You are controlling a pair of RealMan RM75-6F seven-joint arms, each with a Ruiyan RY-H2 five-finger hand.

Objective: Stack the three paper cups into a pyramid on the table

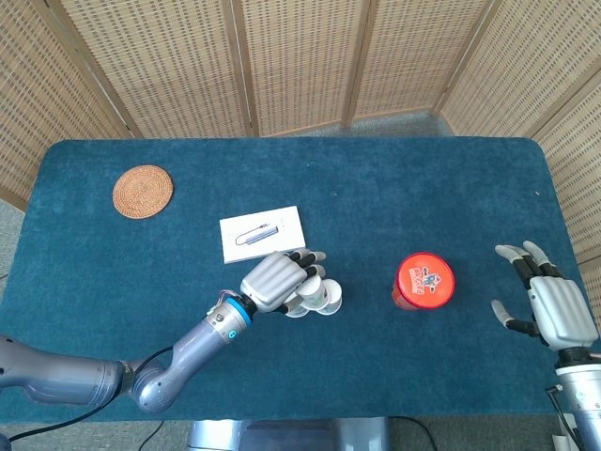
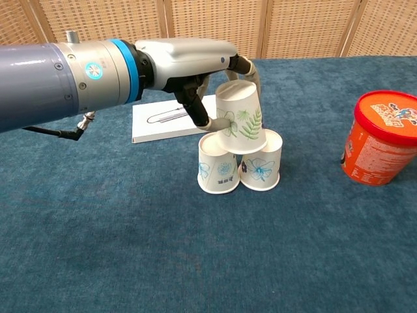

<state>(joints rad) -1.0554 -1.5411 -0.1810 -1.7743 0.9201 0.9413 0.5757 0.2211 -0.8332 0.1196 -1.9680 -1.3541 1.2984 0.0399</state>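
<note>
**Top cup on the base pair, left hand holding it**

While your left hand [image 2: 195, 68] grips the fern-printed paper cup [image 2: 240, 119], that cup sits upside down across the bases of the two lower cups, slightly tilted, near the middle of the table [image 1: 122, 272] and somewhat toward its front edge.

- Left lower cup [image 2: 217, 163]: inverted, blue print, standing on the table cloth.
- Right lower cup [image 2: 262, 160]: inverted, blue flower print, touching its neighbour.
- Left hand, head view [image 1: 275, 280]: fingers wrapped round the top cup from behind, thumb pressed to its near side; it covers only part of the stack from above.
- Right hand [image 1: 550, 303]: near the right front corner of the table, palm down, fingers spread wide, holding nothing; well apart from the cups.
- Orange lidded tub [image 2: 381, 135]: upright, right of the stack, between the cups and your right hand.
- White flat box [image 1: 262, 233]: lying just behind the stack, with a picture of a corded, stick-like device on it.
- Woven round coaster [image 1: 143, 191]: near the left rear corner.
</note>
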